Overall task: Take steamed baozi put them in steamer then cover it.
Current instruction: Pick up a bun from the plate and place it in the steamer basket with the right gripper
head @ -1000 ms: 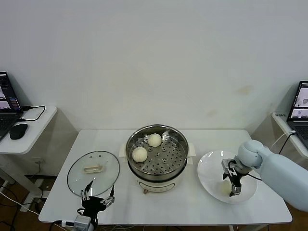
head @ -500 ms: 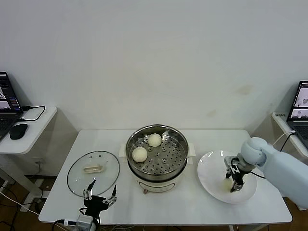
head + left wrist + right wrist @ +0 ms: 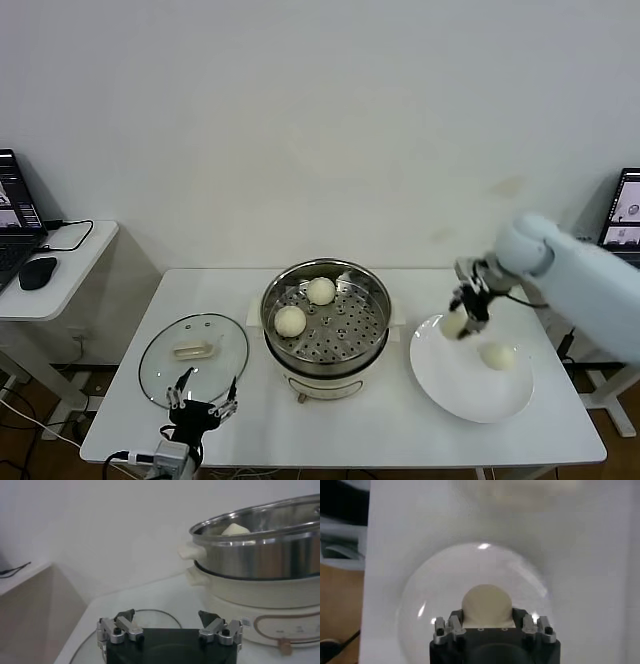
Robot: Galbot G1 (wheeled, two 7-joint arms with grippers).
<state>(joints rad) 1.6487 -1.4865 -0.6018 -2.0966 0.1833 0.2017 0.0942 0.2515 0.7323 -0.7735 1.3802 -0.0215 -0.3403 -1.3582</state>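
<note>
Cream baozi: two in steamer (image 3: 325, 318) | one on plate (image 3: 450, 375) | one pinched by right end effector (image 3: 460, 318)

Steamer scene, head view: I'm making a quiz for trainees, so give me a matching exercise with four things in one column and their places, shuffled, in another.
Things:
1. Two baozi
2. Glass cover
3. Single baozi
4. Lifted baozi

Places:
A. Lying on the white plate
B. Held in the right tool, above the plate's edge nearest the steamer
C. On the perforated tray in the steamer
D. Flat on the table, left of the steamer, beyond the open left tool

Pairs: 1-C, 2-D, 3-A, 4-B
</note>
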